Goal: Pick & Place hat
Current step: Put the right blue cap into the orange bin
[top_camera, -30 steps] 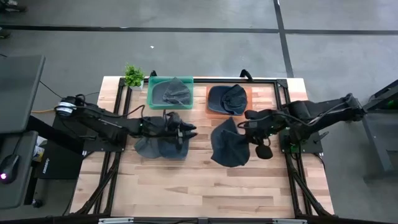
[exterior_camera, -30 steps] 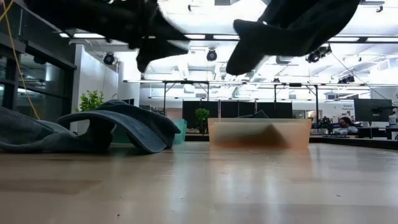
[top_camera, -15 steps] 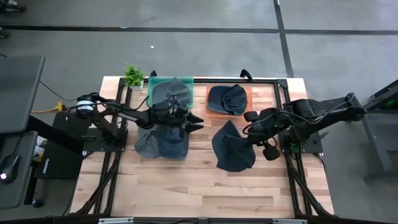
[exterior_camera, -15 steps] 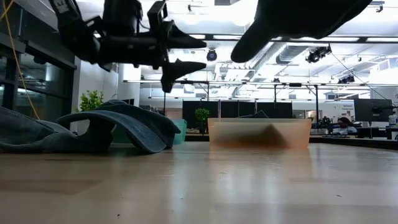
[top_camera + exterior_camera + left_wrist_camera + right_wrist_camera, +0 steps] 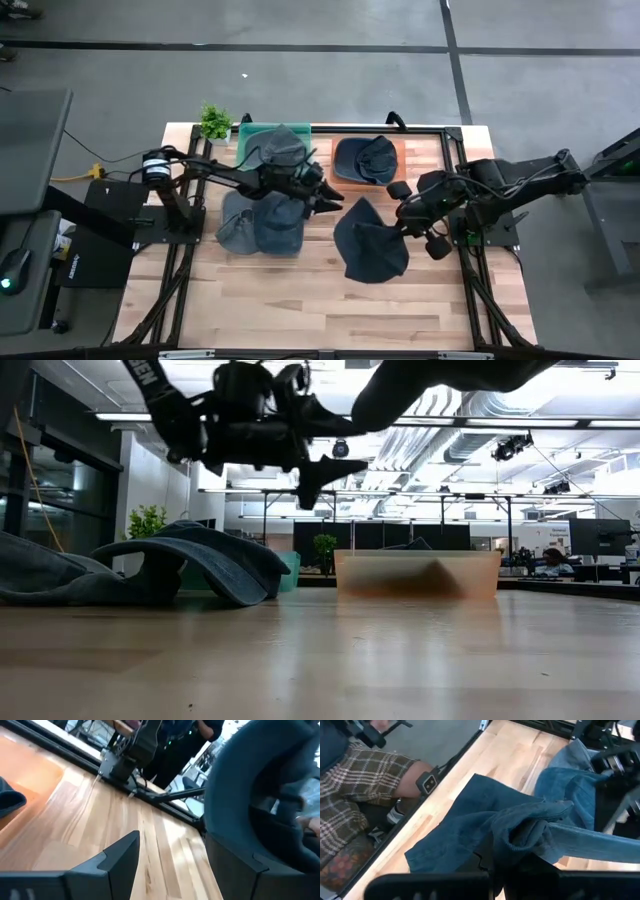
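Denim hat [image 5: 368, 240] hangs over the counter [image 5: 300, 300] centre-right, clenched in the right tool [image 5: 408, 222] and lifted clear of the wood. Left tool [image 5: 328, 196], fingers spread and empty, hovers beside two more denim hats [image 5: 258, 224] lying flat near the green bin [image 5: 245, 150] and orange bin [image 5: 340, 170].

High view: overhead, facing straight down on the whole table [image 5: 300, 300] and both arms. Low view: at tabletop height, facing level across the wood into the room. Wrist views: close, along each arm's fingers. High and low views share the orange bin [image 5: 345, 170] [image 5: 417, 573].
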`<state>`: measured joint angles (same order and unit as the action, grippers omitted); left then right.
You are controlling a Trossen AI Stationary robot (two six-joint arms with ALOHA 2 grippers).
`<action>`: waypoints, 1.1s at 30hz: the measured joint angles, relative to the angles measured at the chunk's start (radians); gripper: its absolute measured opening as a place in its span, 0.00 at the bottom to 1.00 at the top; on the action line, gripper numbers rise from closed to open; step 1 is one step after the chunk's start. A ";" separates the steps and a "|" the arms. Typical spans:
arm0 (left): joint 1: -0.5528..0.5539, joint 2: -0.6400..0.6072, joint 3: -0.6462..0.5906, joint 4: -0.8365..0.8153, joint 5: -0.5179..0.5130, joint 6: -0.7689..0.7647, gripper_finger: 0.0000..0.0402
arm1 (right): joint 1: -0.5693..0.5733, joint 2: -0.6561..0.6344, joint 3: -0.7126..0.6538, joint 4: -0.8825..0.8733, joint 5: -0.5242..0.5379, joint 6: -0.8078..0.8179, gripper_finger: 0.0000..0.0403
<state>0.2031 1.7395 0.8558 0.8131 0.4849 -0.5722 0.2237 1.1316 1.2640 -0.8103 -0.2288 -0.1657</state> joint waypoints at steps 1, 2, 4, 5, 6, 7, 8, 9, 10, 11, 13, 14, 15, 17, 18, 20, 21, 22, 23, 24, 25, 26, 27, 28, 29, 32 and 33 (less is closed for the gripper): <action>0.000 0.006 0.019 -0.016 0.005 0.005 0.56 | 0.000 0.000 0.000 0.003 -0.006 0.000 0.00; 0.000 0.012 0.039 -0.025 0.012 0.015 0.56 | 0.000 0.000 0.000 0.004 -0.007 0.000 0.00; 0.000 0.017 0.067 -0.035 0.038 0.027 0.56 | 0.000 0.000 0.000 0.000 -0.007 0.000 0.00; 0.000 0.023 0.078 -0.035 0.053 0.027 0.56 | 0.000 0.000 0.000 -0.001 -0.007 0.000 0.00; 0.000 0.031 0.088 -0.035 0.063 0.029 0.56 | 0.000 0.000 0.000 -0.001 -0.007 0.000 0.00; 0.000 0.037 0.094 -0.037 0.073 0.033 0.56 | 0.000 0.000 0.000 -0.001 -0.007 0.000 0.00; 0.000 0.044 0.099 -0.040 0.089 0.036 0.56 | 0.000 0.000 0.000 -0.001 -0.007 0.000 0.00; 0.000 0.047 0.105 -0.042 0.099 0.036 0.56 | 0.000 0.000 0.000 -0.001 -0.007 0.000 0.00; 0.000 0.048 0.108 -0.041 0.110 0.036 0.56 | 0.000 0.000 0.000 -0.001 -0.007 0.000 0.00; 0.000 0.047 0.111 -0.039 0.113 0.036 0.56 | 0.000 0.000 0.000 0.000 -0.007 0.000 0.00; 0.000 0.047 0.114 -0.041 0.109 0.037 0.56 | 0.000 0.000 0.000 0.001 -0.007 0.001 0.00; 0.000 0.046 0.114 -0.048 0.103 0.037 0.56 | 0.000 0.000 0.000 0.001 -0.007 0.002 0.00; 0.000 0.046 0.114 -0.057 0.096 0.040 0.56 | 0.000 0.000 0.000 0.002 -0.007 0.002 0.00; 0.000 0.046 0.113 -0.064 0.085 0.046 0.56 | 0.000 0.000 0.000 0.005 -0.007 0.002 0.00; 0.000 0.046 0.113 -0.064 0.085 0.046 0.56 | 0.000 0.000 -0.001 0.007 -0.007 0.001 0.00; 0.000 0.046 0.113 -0.063 0.085 0.047 0.56 | 0.000 0.000 -0.001 0.013 -0.007 -0.002 0.00; 0.000 0.046 0.113 -0.063 0.085 0.048 0.56 | 0.000 0.000 -0.001 0.018 -0.007 -0.007 0.00; 0.000 0.046 0.113 -0.062 0.085 0.048 0.56 | 0.000 0.000 -0.001 0.023 -0.007 -0.012 0.00; 0.000 0.046 0.113 -0.062 0.085 0.048 0.56 | 0.000 0.000 -0.001 0.025 -0.006 -0.016 0.00; 0.000 0.046 0.113 -0.062 0.085 0.048 0.56 | 0.000 0.000 -0.001 0.029 -0.006 -0.018 0.00; 0.000 0.046 0.113 -0.062 0.085 0.048 0.56 | 0.000 0.000 -0.001 0.033 -0.006 -0.020 0.00; 0.000 0.046 0.113 -0.062 0.085 0.048 0.56 | 0.000 0.000 -0.001 0.036 -0.006 -0.023 0.00; 0.000 0.046 0.113 -0.062 0.085 0.048 0.56 | 0.000 0.000 -0.001 0.036 -0.006 -0.028 0.00; 0.000 0.046 0.113 -0.061 0.087 0.048 0.56 | 0.000 0.000 -0.001 0.036 -0.006 -0.034 0.00; 0.000 0.046 0.113 -0.061 0.090 0.048 0.56 | 0.000 0.002 -0.001 0.036 -0.005 -0.039 0.00; 0.000 0.046 0.113 -0.061 0.109 0.048 0.56 | 0.000 0.009 -0.001 0.038 0.009 -0.054 0.00; 0.000 0.046 0.113 -0.061 0.114 0.048 0.56 | -0.001 0.015 -0.001 0.039 0.010 -0.059 0.00</action>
<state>0.2028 1.7859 0.9684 0.7525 0.5988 -0.5243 0.2227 1.1465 1.2629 -0.7708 -0.2188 -0.2246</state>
